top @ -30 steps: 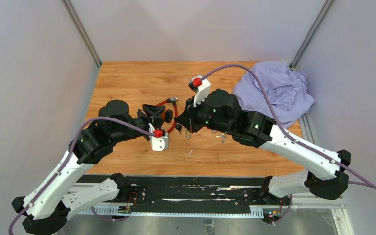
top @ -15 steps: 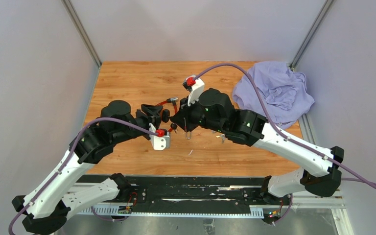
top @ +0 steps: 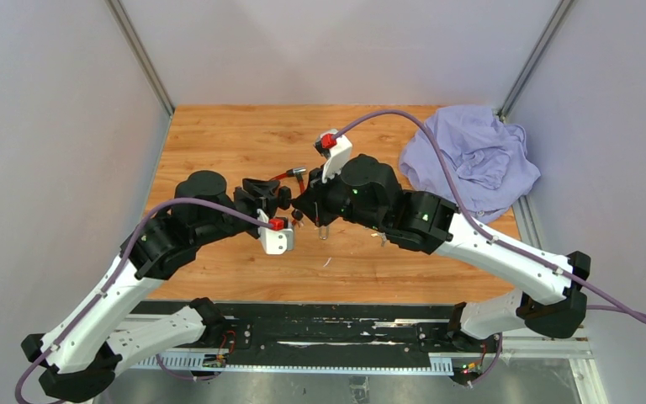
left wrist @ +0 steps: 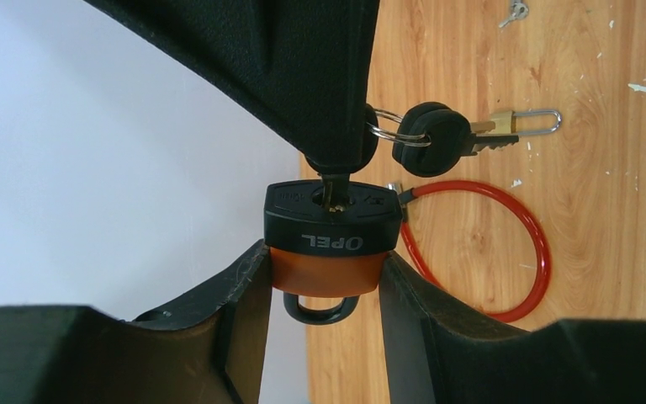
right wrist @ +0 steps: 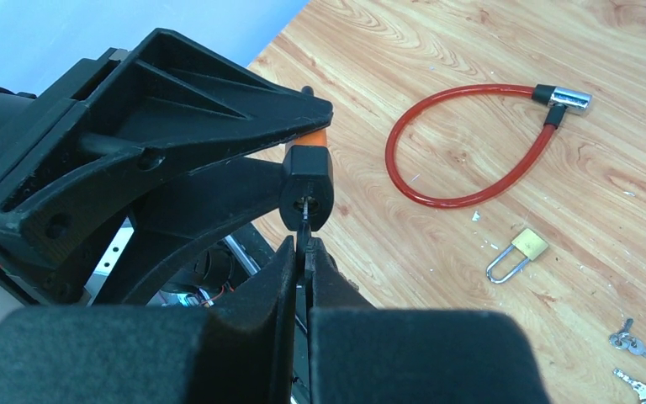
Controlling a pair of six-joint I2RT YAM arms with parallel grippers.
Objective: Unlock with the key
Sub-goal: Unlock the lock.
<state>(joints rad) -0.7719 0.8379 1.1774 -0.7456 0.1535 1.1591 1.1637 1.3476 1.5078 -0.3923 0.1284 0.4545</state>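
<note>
The left pincer (left wrist: 328,282) grips an orange-and-black padlock (left wrist: 334,240) by its sides. It holds the lock in the air above the wooden worktop (top: 219,139), with the dark shackle pointing back toward the wrist. The right pincer (right wrist: 305,252) is closed tight on a thin metal key (right wrist: 304,225), whose blade sits in the keyhole on the lock's black end.

The left wrist view alone shows the white lettering "OPEL" on the black cap. It also shows a steel ring with black-headed spare keys (left wrist: 429,135) hanging beside the right pincer's finger. There the right pincer's finger hides the key's head.

The right wrist view alone looks straight at the keyhole face, with the blade running from between its two pressed fingers into the slot.

Both wrist views show a red cable loop with a chrome end (right wrist: 471,143), a small brass padlock (right wrist: 521,251) and a few small loose silver keys (right wrist: 631,343) lying on the wood.

From above, the held lock is almost hidden where the two pincers meet, left of the worktop's centre. Only this view shows the crumpled lilac cloth (top: 471,156) at the far right corner.
</note>
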